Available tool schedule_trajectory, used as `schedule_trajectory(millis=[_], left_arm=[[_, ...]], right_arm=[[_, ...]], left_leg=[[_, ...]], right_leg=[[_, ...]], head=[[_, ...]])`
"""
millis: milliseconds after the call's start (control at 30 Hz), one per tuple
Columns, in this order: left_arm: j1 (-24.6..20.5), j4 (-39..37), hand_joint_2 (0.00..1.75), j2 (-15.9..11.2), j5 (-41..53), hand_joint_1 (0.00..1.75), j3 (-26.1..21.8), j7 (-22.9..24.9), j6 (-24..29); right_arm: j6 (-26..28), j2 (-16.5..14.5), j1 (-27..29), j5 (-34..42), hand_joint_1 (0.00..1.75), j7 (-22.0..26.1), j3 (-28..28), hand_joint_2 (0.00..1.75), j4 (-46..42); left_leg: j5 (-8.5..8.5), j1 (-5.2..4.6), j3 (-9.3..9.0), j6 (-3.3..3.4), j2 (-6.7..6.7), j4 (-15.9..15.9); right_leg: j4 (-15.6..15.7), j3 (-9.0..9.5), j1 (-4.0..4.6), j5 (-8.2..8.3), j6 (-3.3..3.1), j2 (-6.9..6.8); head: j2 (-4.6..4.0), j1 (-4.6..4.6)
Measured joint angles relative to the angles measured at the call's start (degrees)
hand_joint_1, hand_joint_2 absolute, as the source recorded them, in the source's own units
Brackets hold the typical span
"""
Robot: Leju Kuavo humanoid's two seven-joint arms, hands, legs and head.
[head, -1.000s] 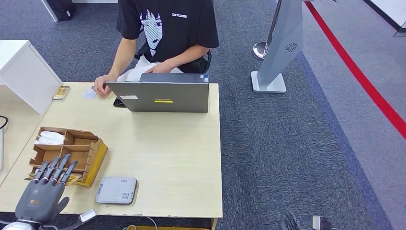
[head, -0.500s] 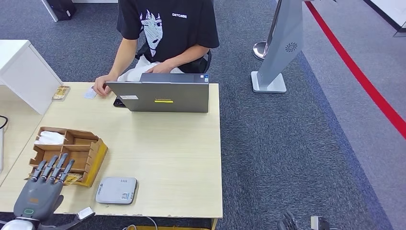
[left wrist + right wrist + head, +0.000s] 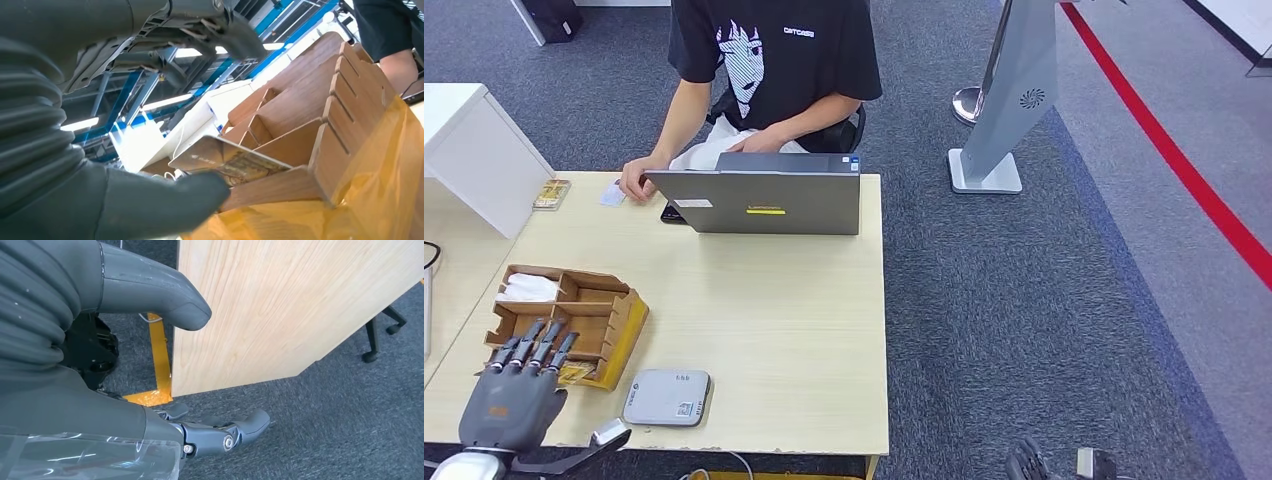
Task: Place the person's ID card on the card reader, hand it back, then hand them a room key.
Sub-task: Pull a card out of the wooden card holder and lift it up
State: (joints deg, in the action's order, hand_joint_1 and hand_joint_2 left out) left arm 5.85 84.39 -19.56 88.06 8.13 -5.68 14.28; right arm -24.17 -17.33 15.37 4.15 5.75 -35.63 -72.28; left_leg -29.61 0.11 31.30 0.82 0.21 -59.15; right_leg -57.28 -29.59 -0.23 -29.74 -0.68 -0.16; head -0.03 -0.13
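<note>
Left hand [image 3: 512, 398] (fingers spread) over card tray [image 3: 614, 320]

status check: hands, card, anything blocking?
Left hand over wooden organizer, thumb by room key card, grasp unclear. Right hand hanging empty beside table. Card reader bare. No obstruction.

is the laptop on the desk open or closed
Open. The laptop has its lid raised, its grey back facing the robot, and the person sits behind it.
</note>
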Motion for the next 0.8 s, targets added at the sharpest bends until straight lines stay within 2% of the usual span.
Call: schedule_trajectory(millis=[233,800], left_arm=[[0.01,-0.03,1.75,1.24,-0.75,1.75,-0.77,-0.20,-0.66],[0.18,1.01,1.75,1.45,-3.27,1.75,-3.24,-1.84,-0.84]], right_arm=[[0.24,0.00,0.01,0.65,0.00,-0.30,0.34,1.75,-0.30],[0.36,0.00,0.06,0.58,0.00,-0.40,0.35,1.75,-0.77]], left_leg=[[0.00,0.00,0.01,0.00,0.00,0.00],[0.00,0.01,-0.01,0.00,0.01,0.00]], right_leg=[[0.00,0.00,0.00,0.00,0.00,0.00],[0.00,-0.02,0.00,0.00,0.00,0.01]], head=[[0.01,0.00],[0.01,0.00]])
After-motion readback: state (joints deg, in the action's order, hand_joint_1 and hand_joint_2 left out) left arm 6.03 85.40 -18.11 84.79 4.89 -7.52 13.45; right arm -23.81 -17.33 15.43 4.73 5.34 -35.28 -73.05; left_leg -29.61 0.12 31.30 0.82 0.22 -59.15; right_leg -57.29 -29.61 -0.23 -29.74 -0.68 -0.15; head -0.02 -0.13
